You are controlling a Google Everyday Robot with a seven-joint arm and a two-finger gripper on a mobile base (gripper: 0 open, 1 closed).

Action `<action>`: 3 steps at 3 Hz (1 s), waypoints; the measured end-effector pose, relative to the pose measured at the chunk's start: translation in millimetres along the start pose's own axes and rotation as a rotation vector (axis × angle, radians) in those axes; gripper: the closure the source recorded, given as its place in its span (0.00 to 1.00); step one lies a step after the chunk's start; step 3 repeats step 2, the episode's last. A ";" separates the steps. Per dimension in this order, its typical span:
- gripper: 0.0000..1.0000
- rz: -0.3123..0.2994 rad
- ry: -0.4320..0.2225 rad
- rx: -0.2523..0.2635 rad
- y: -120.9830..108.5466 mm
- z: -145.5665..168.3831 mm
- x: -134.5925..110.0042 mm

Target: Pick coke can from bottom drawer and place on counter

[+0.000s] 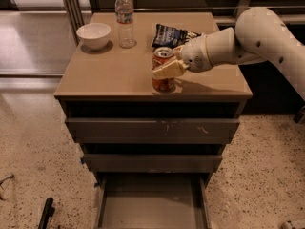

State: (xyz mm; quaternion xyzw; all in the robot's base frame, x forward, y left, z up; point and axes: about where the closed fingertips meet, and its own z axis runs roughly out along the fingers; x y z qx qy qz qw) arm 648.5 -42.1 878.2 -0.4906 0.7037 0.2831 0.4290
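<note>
The coke can (163, 83) stands upright on the counter (109, 75), near its front edge and a little right of centre. My gripper (165, 65) reaches in from the right and is opening around the can, with one cream finger (168, 70) lying across the can's front. The other finger is hidden behind the can. The bottom drawer (152, 209) is pulled open below, and nothing shows on its grey floor.
A white bowl (93, 35) and a clear water bottle (125, 18) stand at the back left of the counter. A dark snack bag (171, 35) lies just behind the can. The two upper drawers (152, 130) are slightly open. A black object (46, 211) lies on the floor at the lower left.
</note>
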 end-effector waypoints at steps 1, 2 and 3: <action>0.00 0.000 0.000 0.000 0.0 0.1 0.0; 0.00 0.000 0.000 0.000 0.0 0.1 0.0; 0.00 0.000 0.000 0.000 0.0 0.1 0.0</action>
